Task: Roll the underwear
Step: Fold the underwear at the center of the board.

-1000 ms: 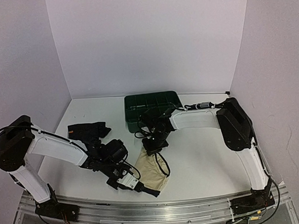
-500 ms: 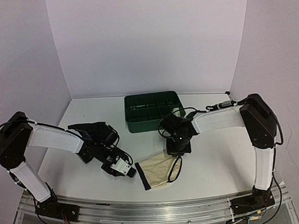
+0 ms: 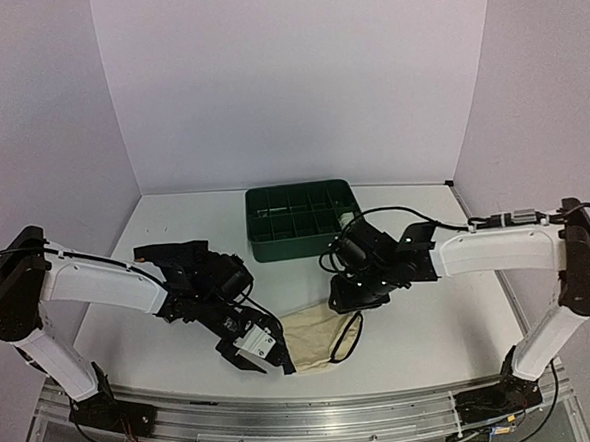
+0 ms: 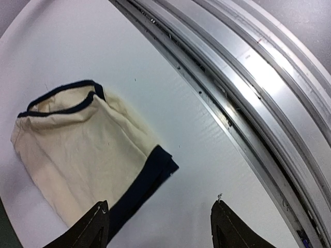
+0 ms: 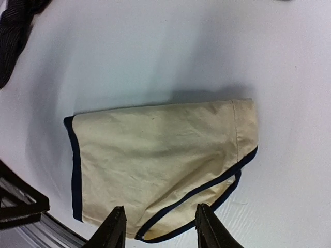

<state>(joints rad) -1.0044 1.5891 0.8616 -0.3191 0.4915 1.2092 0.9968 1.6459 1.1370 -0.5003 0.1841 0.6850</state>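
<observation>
The cream underwear with dark edging lies flat on the white table, close to the front edge and its metal rail. There is bare table to its right and behind it. The left jaws stand wide apart, low by its left end, one tip just beside the dark band, holding nothing. The right jaws are partly open over its right end and hold nothing. The black striped underwear sits at the far left. The green tray stands at the back, well apart

Robot lab booth: bare white walls, white table, aluminium mounting rail
</observation>
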